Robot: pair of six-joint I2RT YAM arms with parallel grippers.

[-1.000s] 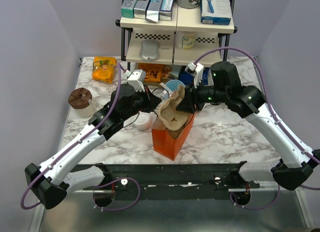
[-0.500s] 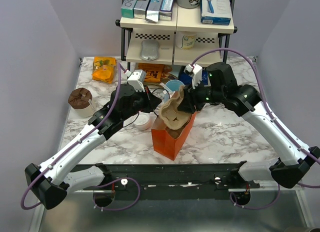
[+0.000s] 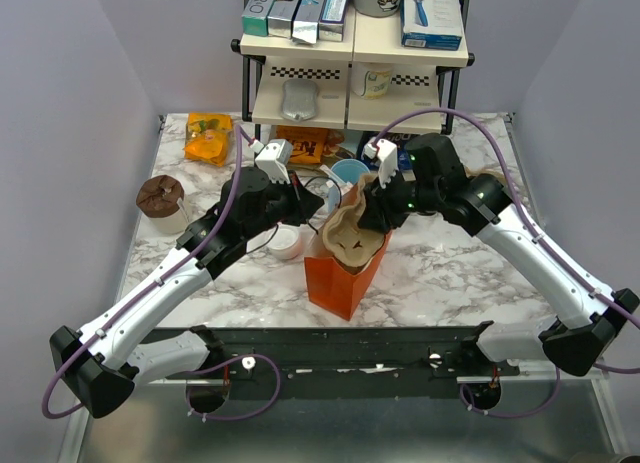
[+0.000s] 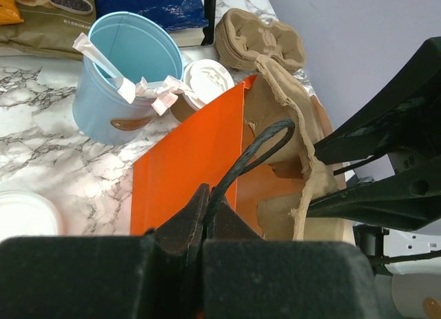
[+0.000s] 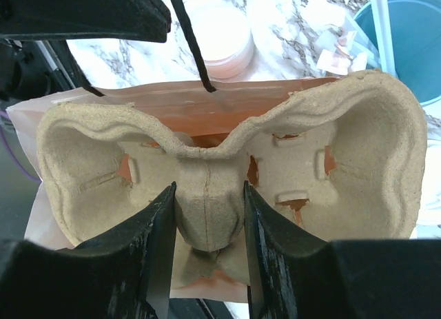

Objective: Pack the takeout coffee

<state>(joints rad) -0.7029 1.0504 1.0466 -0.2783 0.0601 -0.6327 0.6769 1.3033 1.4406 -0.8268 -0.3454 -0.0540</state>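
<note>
An orange paper bag [image 3: 335, 278] stands open at the table's middle. My left gripper [image 3: 308, 205] is shut on its black cord handle [image 4: 256, 150] and holds that side up. My right gripper [image 5: 208, 195] is shut on the centre ridge of a tan pulp cup carrier [image 5: 331, 174], which sits partly inside the bag's mouth [image 5: 227, 105], also in the top view [image 3: 350, 228]. The takeout coffee [image 4: 207, 81], a small kraft cup with a white lid, stands behind the bag next to the light-blue cup [image 4: 127, 78]. In the top view the coffee is hidden.
A white round container [image 3: 287, 243] sits left of the bag. Spare pulp carriers [image 4: 262, 36] lie to the right of the coffee. A shelf rack [image 3: 355, 53] with boxes stands at the back, snack bags [image 3: 208, 138] at back left, and a brown-topped cup [image 3: 160, 195] at left.
My right gripper has moved left and down with the carrier, which now sits lower in the bag's mouth. The left gripper has held still on the handle.
</note>
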